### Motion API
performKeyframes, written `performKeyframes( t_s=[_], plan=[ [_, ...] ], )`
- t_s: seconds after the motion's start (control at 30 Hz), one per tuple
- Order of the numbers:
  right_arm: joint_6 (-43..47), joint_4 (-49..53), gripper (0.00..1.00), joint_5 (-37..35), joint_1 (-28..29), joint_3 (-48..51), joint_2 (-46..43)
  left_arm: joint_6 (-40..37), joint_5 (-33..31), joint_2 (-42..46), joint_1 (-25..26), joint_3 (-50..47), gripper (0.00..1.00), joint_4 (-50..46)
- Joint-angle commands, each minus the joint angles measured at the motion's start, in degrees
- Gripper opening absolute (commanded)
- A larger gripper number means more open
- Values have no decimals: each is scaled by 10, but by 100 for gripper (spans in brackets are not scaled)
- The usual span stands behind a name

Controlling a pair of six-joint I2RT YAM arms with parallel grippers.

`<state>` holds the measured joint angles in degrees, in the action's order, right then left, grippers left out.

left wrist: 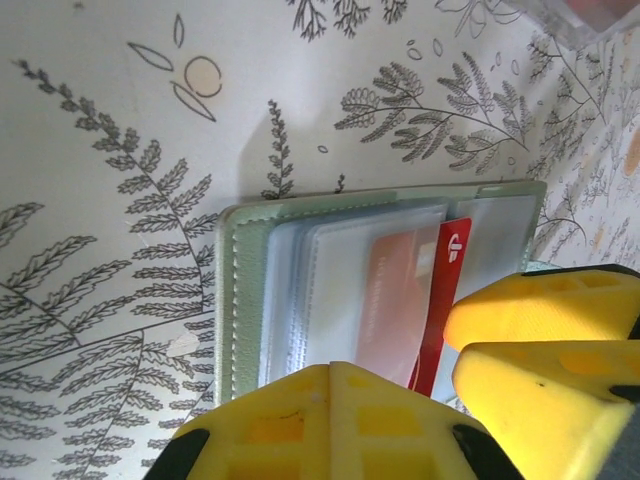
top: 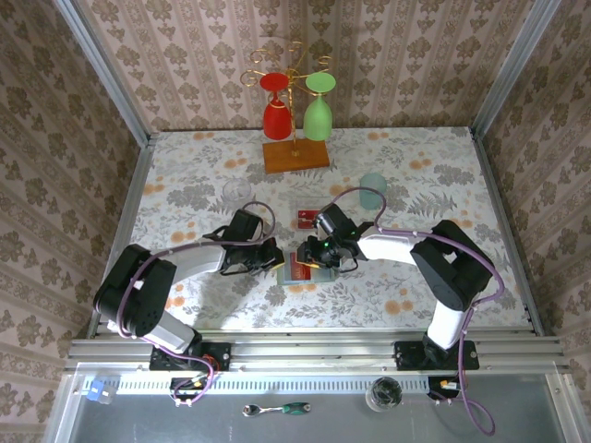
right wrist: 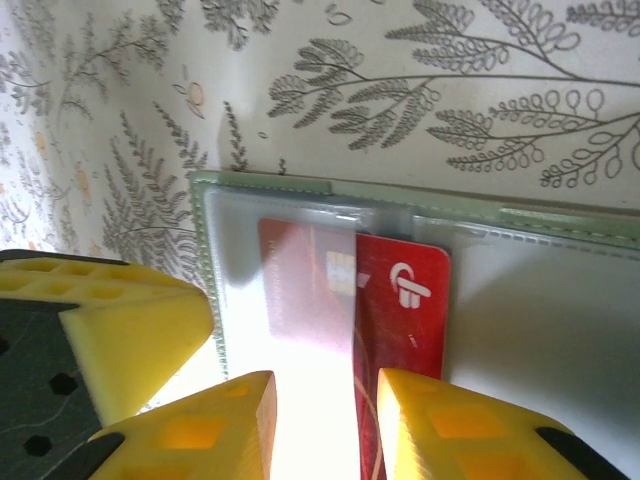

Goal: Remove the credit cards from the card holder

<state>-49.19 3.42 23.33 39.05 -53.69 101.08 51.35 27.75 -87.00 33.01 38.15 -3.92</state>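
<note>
Two yellow fingers of the right gripper (right wrist: 325, 385) stand part-way apart over the open holder (left wrist: 240, 300). One finger (right wrist: 440, 430) lies on a red card (right wrist: 410, 290) and the other on the clear pocket beside it, with bright pocket showing in the gap; whether the card is actually pinched cannot be told. That card sticks partly out of its pocket, its logo end bare and the rest still under the plastic. The left gripper (left wrist: 332, 385) is closed, its fingers together with nothing between them, and its tips rest over the holder's edge on the side opposite the right gripper. The holder lies flat and open on the floral table (top: 185, 185), pockets up, with a pale green stitched border around them. In the top view the two grippers meet over it from either side. Just beyond the holder a second red card (top: 306, 219) lies in a clear plastic box. Farther past it, off toward the right arm's side, stands a teal cup (top: 373, 189), and well beyond the holder sits a wooden base (top: 295, 157) with a red and a green glass hung above it.
</note>
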Motion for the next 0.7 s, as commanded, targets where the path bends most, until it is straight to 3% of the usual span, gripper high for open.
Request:
performKeyframes(
  t_s=[0.0, 0.67],
  plan=[
    [5, -5, 33, -9, 0, 4, -29, -18, -6, 19, 10, 25, 5, -35],
    [4, 6, 33, -14, -9, 20, -33, -21, -29, -28, 44, 33, 0, -41]
  ],
)
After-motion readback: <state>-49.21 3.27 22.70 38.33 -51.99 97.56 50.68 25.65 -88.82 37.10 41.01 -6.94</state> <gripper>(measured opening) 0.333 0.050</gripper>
